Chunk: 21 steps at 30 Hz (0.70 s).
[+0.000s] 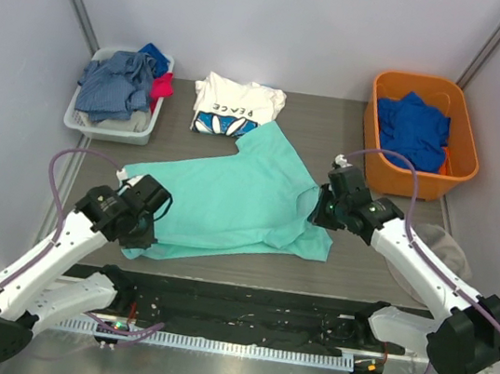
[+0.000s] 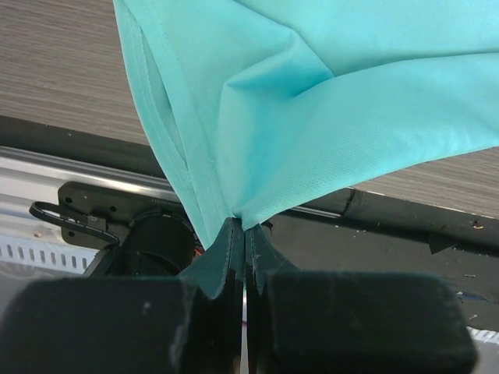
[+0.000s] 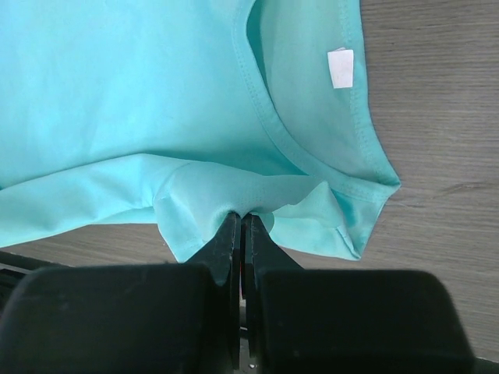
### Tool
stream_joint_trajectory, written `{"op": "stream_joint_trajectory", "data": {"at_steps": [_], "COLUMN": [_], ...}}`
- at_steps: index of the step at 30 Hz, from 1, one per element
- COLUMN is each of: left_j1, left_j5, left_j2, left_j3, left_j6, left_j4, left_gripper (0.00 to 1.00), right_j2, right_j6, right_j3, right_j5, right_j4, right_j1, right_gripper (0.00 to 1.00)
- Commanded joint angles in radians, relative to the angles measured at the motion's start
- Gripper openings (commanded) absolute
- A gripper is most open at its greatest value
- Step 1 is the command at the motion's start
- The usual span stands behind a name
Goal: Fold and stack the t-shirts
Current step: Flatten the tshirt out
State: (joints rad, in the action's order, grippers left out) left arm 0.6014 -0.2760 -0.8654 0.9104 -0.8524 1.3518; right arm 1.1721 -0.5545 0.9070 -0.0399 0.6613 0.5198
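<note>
A mint-teal t-shirt (image 1: 230, 193) lies spread across the middle of the table, partly lifted at both ends. My left gripper (image 1: 143, 220) (image 2: 243, 227) is shut on the shirt's bottom hem corner (image 2: 257, 156) at its near left. My right gripper (image 1: 318, 212) (image 3: 242, 216) is shut on a pinch of the teal fabric (image 3: 156, 101) beside the neckline, whose white label (image 3: 340, 67) shows. The white "PEACE" t-shirt (image 1: 236, 106) lies folded at the back centre of the table.
A white basket (image 1: 110, 127) with grey-blue and royal blue clothes stands back left. An orange bin (image 1: 414, 169) holding a royal blue garment (image 1: 413, 127) stands back right. A grey cloth (image 1: 448, 249) lies under the right arm. A black rail (image 1: 241, 310) runs along the near edge.
</note>
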Motion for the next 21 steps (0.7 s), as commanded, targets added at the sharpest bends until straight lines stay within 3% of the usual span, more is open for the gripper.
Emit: {"op": "stream_joint_trajectory", "data": {"at_steps": [1,3,4,7,10,13,21], "left_j1": [0.001,0.000,0.001,0.001,0.001,0.001,0.001], "left_j5": [0.012,0.014,0.014,0.020,0.023,0.030,0.047], "left_j2": [-0.021,-0.029,-0.040,-0.063,-0.078,-0.101,-0.156], "left_j3": [0.031,0.036,0.036,0.042,0.050,0.053,0.058], "left_j6": [0.023,0.027,0.030,0.039,0.047,0.056,0.078], "left_j4": [0.161,0.150,0.147,0.133,0.112,0.083,0.023], "left_gripper": [0.00,0.00,0.00,0.00,0.00,0.00,0.00], "right_j2": [0.037,0.058,0.087,0.097,0.104,0.170,0.579], "right_j6": [0.019,0.030,0.039,0.062,0.088,0.131,0.185], "right_j3": [0.006,0.009,0.016,0.061,0.122,0.207,0.486], "right_j5": [-0.034,-0.045,-0.051,-0.123,-0.202,-0.132,0.072], "right_j4": [-0.080,-0.089,-0.089,-0.088,-0.089,-0.132,-0.170], "right_j1": [0.003,0.005,0.003,0.003,0.003,0.003,0.005], "right_gripper": [0.01,0.01,0.20,0.57,0.76,0.78,0.77]}}
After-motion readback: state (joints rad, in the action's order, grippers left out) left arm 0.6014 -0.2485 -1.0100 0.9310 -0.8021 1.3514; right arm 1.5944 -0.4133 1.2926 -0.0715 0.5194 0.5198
